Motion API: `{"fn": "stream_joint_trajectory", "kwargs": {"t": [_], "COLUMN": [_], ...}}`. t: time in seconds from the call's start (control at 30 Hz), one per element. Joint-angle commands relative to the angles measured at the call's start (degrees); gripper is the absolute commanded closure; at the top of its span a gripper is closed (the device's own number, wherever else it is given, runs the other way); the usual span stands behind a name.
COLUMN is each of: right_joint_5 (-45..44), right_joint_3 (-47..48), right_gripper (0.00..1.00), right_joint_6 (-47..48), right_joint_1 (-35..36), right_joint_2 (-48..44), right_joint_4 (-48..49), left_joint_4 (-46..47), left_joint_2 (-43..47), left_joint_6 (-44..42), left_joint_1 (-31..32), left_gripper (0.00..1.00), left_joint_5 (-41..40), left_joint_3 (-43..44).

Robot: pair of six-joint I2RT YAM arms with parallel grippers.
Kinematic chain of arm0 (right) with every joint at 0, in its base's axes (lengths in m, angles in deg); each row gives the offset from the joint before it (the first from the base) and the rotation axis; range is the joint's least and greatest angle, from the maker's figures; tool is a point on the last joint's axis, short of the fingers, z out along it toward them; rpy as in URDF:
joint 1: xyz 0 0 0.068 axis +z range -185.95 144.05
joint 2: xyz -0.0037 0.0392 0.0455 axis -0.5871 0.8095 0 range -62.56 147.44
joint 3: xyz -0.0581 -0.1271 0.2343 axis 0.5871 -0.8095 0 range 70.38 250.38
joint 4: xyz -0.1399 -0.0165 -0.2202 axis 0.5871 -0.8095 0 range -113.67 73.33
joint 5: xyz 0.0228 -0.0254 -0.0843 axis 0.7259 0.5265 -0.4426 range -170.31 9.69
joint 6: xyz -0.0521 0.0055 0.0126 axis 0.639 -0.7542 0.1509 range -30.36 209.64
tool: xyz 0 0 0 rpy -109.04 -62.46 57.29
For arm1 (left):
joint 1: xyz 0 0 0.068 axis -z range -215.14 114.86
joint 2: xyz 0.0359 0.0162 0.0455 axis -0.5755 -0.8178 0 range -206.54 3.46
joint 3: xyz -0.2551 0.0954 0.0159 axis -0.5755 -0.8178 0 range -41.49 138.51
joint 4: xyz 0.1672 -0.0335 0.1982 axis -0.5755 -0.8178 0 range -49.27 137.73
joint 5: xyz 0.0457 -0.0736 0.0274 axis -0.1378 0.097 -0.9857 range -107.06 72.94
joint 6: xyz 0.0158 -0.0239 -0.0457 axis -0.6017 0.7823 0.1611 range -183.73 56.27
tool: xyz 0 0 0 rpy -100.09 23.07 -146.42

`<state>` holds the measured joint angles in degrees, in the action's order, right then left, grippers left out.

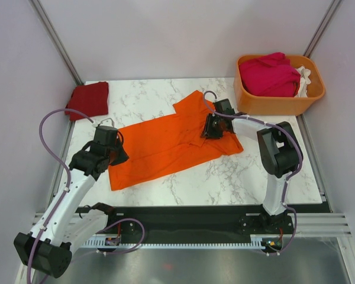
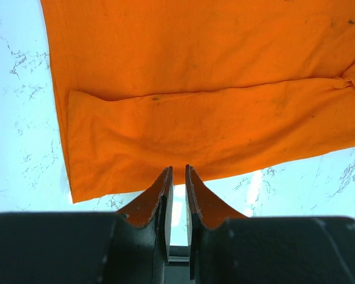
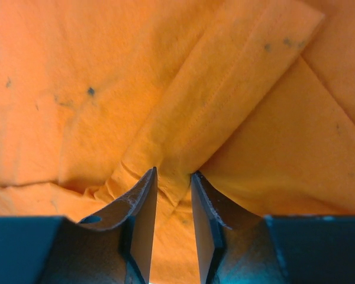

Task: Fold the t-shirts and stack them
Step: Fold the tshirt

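Note:
The bright orange t-shirt lies partly folded across the marble table. My left gripper hovers at the shirt's left hem. Its jaws stand only a narrow gap apart, with bare table showing between them. My right gripper sits on the shirt's right part, closing on a raised fold of orange cloth, with creases running into the jaws. A dark red t-shirt lies folded at the back left corner. A magenta t-shirt and a white one lie in the basket.
The rigid orange plastic basket stands on the table's back right corner, close to the right arm. Grey walls close in the left, right and back. A black rail with cables runs along the near edge.

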<state>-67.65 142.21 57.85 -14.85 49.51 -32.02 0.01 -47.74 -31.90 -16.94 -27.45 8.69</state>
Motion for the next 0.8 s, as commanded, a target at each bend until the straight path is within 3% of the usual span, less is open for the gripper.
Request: {"fn": "stream_joint_trajectory", "kwargs": {"t": [0.0,0.17,0.27,0.4,0.6,0.63,0.67,0.7,0.77], "right_joint_5": [-0.27,0.43,1.13,2.01,3.24,3.42,3.85,4.12,3.95], "right_joint_3": [2.43,2.61,2.70,3.31,13.76,15.43,18.66,20.35,24.12], "right_gripper": [0.64,0.74,1.00,1.00,1.00,0.98,0.82,0.38,0.19], "right_joint_6": [-1.43,-1.78,-1.52,-2.13,-4.42,-4.77,-4.77,-4.86,-4.60], "right_joint_1": [-0.10,-0.01,-0.01,0.25,1.75,1.92,2.01,2.10,2.10], "right_joint_2": [0.95,1.22,1.40,0.87,5.08,6.91,7.98,8.94,11.06], "right_joint_4": [2.61,3.49,3.58,3.49,1.47,1.03,0.16,-0.63,-2.91], "left_joint_4": [0.09,0.26,0.18,0.35,0.62,0.53,0.61,0.53,0.62], "left_joint_2": [1.01,0.84,0.93,1.10,0.93,1.19,1.36,1.54,1.81], "left_joint_6": [-2.13,-2.13,-2.13,-2.13,-2.39,-2.30,-2.22,-2.30,-2.22], "left_joint_1": [0.17,0.17,0.17,0.17,0.17,0.17,0.17,0.17,0.17], "left_gripper": [0.79,0.79,0.79,0.79,0.79,0.79,0.79,0.79,0.79], "left_joint_5": [-0.95,-1.03,-1.21,-1.30,-1.30,-1.30,-1.38,-1.47,-1.38], "left_joint_3": [-0.43,-0.51,-0.51,-0.60,-0.60,-0.60,-0.69,-0.69,-0.78]}}
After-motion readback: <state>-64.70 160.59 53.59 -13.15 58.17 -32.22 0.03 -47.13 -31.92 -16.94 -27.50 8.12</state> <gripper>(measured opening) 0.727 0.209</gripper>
